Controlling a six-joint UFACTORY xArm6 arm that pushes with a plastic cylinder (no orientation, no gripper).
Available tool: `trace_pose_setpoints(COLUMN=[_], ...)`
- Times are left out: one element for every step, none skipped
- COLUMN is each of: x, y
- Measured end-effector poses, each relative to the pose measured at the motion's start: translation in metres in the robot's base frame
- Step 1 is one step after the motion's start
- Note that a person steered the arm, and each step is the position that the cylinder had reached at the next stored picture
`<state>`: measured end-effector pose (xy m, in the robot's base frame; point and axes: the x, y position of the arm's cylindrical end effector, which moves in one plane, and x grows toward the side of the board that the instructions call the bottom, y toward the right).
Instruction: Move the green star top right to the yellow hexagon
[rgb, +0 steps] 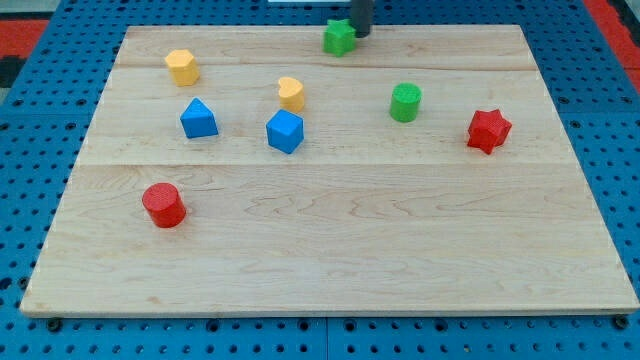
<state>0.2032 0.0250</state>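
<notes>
Board (330, 240): pale wood, visible grain, joined planks, smooth matt finish. Surround (600, 60): blue perforated panel, slight sheen. Blocks, e.g. green star (339, 38), yellow hexagon (182, 67), red cylinder (163, 205): plastic-looking, solid colour, mostly matt. Rod (359, 15): dark, dull finish.

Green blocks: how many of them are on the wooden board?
2. The green star is at the view's top edge, touching my tip on its right. The green cylinder stands right of centre. None appears hidden.
</notes>
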Motion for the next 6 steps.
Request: trace_pose_setpoints(x=[0.001, 0.003, 0.009, 0.011, 0.011, 0.039], y=[-0.065, -0.020, -0.037, -0.092, -0.070, -0.050])
